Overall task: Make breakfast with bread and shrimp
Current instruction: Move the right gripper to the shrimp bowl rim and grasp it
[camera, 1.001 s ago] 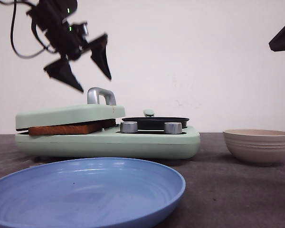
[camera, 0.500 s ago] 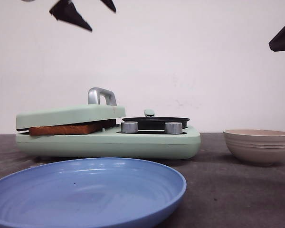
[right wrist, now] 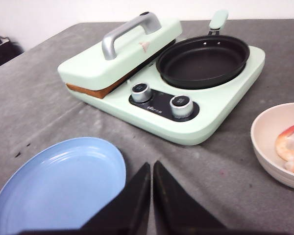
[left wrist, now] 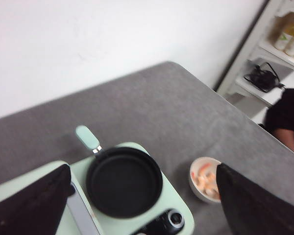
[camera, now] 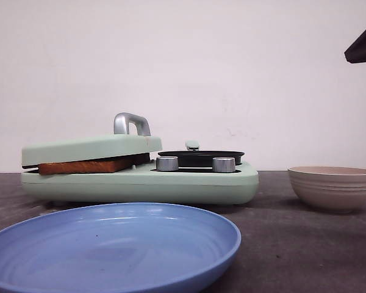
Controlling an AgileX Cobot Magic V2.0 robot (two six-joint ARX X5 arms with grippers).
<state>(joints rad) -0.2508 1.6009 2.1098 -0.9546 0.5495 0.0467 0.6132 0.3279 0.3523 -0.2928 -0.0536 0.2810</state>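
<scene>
Nearest the camera, the blue plate (camera: 113, 244) is lying bare, waiting for food. Off to its right, high at the edge of the view, the right gripper (right wrist: 152, 196) is hanging with its fingers pressed together, holding nothing.

Further back, the mint-green breakfast maker (camera: 140, 177) is sitting mid-table with its lid (camera: 91, 148) lowered onto the bread (camera: 88, 165), whose brown crust edge is showing at the near side of the press (how many slices are inside is hard to tell from here). To its right, the black pan (right wrist: 202, 61) is standing empty. At the far right, the beige bowl (right wrist: 280, 142) is holding the shrimp (right wrist: 289, 147), untouched.

The change is overhead: the left gripper (left wrist: 142, 205), which a second ago was hovering just above the lid handle (camera: 131, 122), is rising well clear and is now gone from the front view. Its fingers are spread wide and empty, looking down over pan and bowl. So the bread step seems settled, and the shrimp probably needs to go into the pan next.
</scene>
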